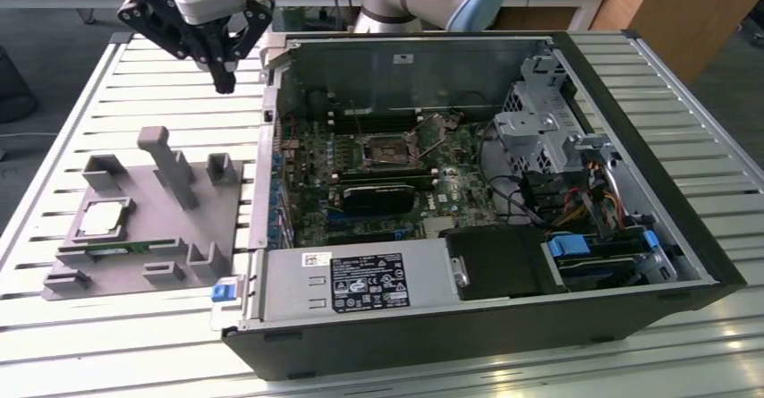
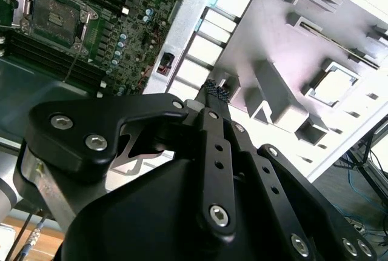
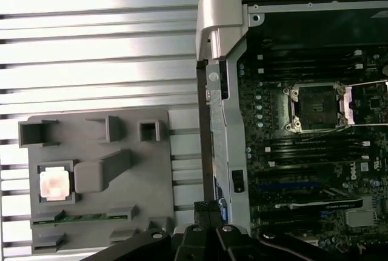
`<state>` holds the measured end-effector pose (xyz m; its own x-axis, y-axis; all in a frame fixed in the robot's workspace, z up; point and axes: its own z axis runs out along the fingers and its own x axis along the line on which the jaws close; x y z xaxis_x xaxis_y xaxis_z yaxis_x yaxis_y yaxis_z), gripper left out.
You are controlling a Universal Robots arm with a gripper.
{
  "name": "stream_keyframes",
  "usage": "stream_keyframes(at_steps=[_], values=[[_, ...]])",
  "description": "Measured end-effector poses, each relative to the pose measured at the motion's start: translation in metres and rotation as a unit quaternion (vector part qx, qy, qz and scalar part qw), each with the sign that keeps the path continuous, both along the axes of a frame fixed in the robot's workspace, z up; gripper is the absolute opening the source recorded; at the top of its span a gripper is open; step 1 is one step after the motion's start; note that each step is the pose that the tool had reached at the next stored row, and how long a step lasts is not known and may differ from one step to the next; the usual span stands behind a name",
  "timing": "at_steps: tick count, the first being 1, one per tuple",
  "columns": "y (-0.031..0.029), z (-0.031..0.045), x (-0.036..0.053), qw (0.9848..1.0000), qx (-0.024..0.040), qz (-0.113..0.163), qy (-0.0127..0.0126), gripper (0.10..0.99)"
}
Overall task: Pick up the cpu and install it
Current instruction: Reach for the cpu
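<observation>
The slatted worktop (image 1: pixel 120 344) carries an open computer case (image 1: pixel 478 335) and, beside it on the exterior view's left, a grey fixture (image 1: pixel 156 232). The hand (image 1: pixel 224 80) hangs above the worktop beyond the fixture, narrow, with its tips together and nothing held. The motherboard socket (image 1: pixel 388 150) sits bare. The cpu (image 1: pixel 106 217) lies flat in a fixture pocket, metal top up. It is square, with no long axis, and its edges run parallel to the pocket's. It is probably light, stiff, smooth and delicate underneath, so it is best gripped by two opposite edges.
</observation>
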<state>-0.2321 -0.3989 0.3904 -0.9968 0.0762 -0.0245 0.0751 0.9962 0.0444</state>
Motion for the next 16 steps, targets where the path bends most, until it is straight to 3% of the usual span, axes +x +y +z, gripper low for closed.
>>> stream_keyframes(at_steps=[16], values=[[0.0000,-0.0005,-0.0125,1.0000,0.0000,0.000,0.0000,0.106]])
